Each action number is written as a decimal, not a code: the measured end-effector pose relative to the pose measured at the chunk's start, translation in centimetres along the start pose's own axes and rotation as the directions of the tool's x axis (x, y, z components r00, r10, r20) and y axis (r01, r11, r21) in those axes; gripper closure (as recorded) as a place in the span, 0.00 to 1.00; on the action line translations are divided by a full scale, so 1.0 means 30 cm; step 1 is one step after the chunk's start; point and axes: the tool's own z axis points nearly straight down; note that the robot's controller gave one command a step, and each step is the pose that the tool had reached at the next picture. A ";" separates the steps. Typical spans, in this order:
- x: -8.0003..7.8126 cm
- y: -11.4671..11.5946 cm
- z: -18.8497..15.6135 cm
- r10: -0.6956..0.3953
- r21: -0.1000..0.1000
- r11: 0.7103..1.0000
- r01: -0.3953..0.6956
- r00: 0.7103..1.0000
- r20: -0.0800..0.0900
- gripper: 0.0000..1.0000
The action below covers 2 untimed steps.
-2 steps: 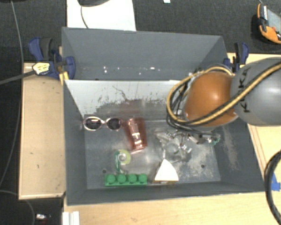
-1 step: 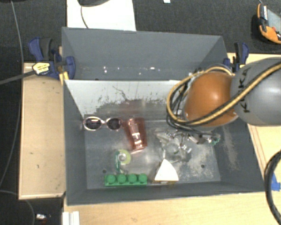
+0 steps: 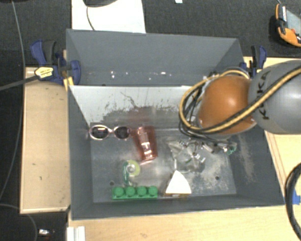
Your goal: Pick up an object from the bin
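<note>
A: Right, starting at the bottom edge of the frame: green strip of four round studs (image 3: 135, 192), lying flat along the lower wall of the bin (image 3: 155, 59), left of centre.

B: Noted. And just to its right?

A: White wedge (image 3: 178, 184), point upward in the frame, close beside the strip's right end. Slightly higher and left of centre, small pale roll (image 3: 132, 169) with a greenish tint.

B: Under the arm, then?

A: Clear, glinting tangle (image 3: 186, 159) at centre-right of the bin floor, directly above the white wedge in the frame. End effector (image 3: 195, 149) hanging right over it, below the orange cover (image 3: 223, 104) and the looped cables (image 3: 190, 119).

B: Open or closed?

A: Impossible to tell; masked by the cover and lost among the glints. Equally unclear whether anything is held.

B: Handling guess for that clear piece?

A: Probably light, thin and slick, apt to flex or crumple under pressure. Edges hard to judge through the shine. Best taken across a raised fold near its middle rather than on a flat face, and squeezed gently. Some risk of slipping out or dragging a neighbour along.

B: Further up the frame?

A: Red-brown oblong pack (image 3: 145, 143), left of the tangle and apart from it, standing lengthwise up the frame. Then sunglasses (image 3: 109, 132) at upper left of the floor, near the foot of the far wall. Beyond those, scuffed grey slope of the bin's back.
</note>
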 end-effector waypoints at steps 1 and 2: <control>-0.001 0.001 -0.066 0.003 -0.002 1.000 -0.003 1.000 0.000 1.00; -0.009 -0.004 -0.127 0.004 0.004 1.000 -0.004 1.000 0.007 1.00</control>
